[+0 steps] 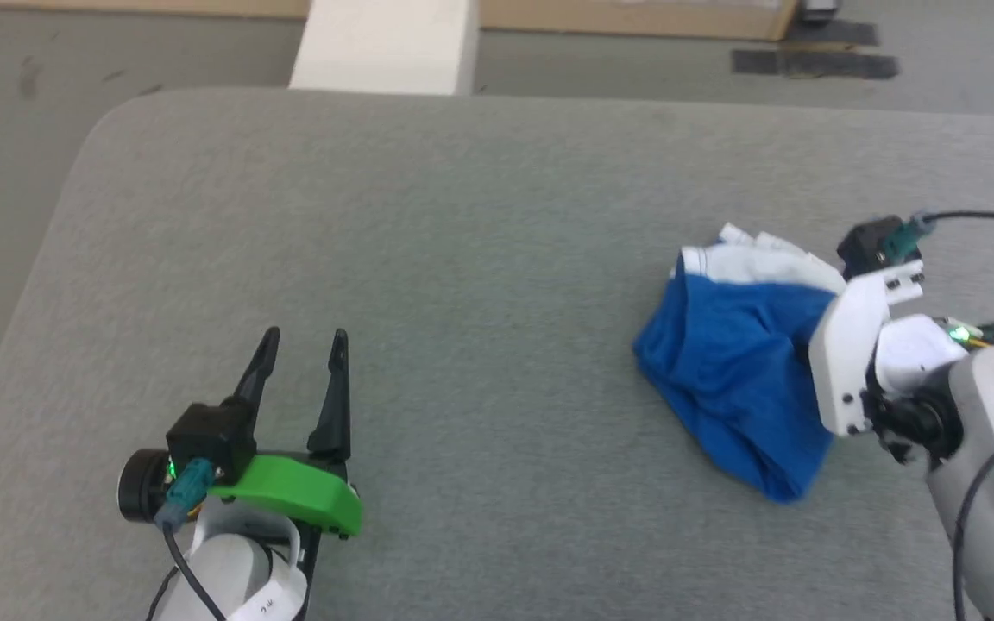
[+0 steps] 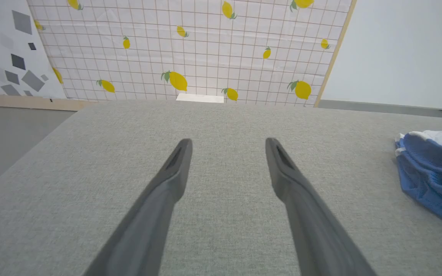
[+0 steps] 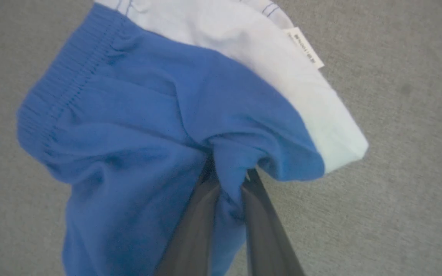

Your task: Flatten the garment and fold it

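1. Garment: the bright blue athletic shorts of soft fabric (image 1: 734, 354) lay in a crumpled heap on the right part of the grey fabric-covered counter (image 1: 462, 216). They were well apart from my left pincer (image 1: 305, 336).
2. Right pincer (image 3: 228, 172): my two long dark fingers were pressed together on a raised fold of the blue fabric, pinching it just beside the wide white side stripe (image 3: 301, 96).
3. In the right wrist view, the gathered elastic waistband (image 3: 58, 92) ran along the upper left of the heap. A small white tag (image 3: 305, 48) stuck out from the white fabric at the upper right; its print was too blurred to read.
4. Left pincer: the fingers were spread wide, with bare counter showing between them, over the near left part of the counter. The tips did not touch the surface.
5. In the left wrist view, the shorts lay at the right edge. Beyond the counter's far edge hung a white grid-patterned cloth printed with yellow lemons (image 2: 205, 46).
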You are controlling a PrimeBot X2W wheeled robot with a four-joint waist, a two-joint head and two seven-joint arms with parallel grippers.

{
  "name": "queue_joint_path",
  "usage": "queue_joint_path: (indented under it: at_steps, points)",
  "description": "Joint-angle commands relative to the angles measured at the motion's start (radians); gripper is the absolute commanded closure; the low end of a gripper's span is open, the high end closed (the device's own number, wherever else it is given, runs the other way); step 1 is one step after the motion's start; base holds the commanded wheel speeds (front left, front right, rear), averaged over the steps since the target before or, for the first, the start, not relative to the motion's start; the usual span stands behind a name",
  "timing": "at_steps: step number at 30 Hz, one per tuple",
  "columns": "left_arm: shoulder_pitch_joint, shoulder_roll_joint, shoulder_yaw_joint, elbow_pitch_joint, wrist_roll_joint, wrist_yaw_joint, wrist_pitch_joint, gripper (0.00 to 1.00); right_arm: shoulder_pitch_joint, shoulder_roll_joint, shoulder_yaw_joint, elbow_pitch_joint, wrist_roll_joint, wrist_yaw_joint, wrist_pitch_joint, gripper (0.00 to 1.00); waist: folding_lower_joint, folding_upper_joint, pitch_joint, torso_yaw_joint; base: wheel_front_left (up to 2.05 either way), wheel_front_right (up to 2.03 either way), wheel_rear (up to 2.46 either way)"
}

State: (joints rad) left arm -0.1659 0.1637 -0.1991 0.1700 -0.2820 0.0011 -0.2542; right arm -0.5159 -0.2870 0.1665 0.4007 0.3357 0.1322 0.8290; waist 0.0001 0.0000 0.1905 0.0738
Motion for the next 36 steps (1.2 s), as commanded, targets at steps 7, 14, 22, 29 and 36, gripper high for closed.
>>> queue_joint_path:
  at_steps: [7,14,22,29,36]
  points:
    - [-0.009,0.012,-0.011,-0.026,0.000,-0.004,-0.002,0.00,0.074,-0.095,0.030,-0.082,0.059,-0.002,0.046,1.00,-0.0001,0.0000,0.006,-0.195,0.00,0.00,0.00]
    - [-0.077,0.045,-0.020,-0.109,0.025,-0.004,0.037,0.00,0.073,-0.215,-0.012,-0.114,0.087,-0.002,0.030,1.00,-0.0001,0.0000,0.158,-0.277,0.00,0.00,0.00]
    - [-0.157,0.108,-0.015,-0.258,0.061,-0.005,0.114,0.00,0.016,-0.364,-0.133,-0.056,0.081,-0.002,-0.068,1.00,-0.0001,0.0000,0.362,-0.282,0.00,0.00,0.00]
    - [-0.181,0.168,0.014,-0.399,0.086,0.009,0.187,0.00,-0.074,-0.434,-0.240,0.044,0.034,-0.002,-0.188,1.00,-0.0001,0.0000,0.474,-0.270,0.00,0.00,0.00]
    - [-0.176,0.209,0.042,-0.498,0.094,0.022,0.242,0.00,-0.164,-0.454,-0.357,0.154,-0.044,-0.002,-0.274,1.00,-0.0001,0.0000,0.526,-0.269,0.00,0.00,0.00]
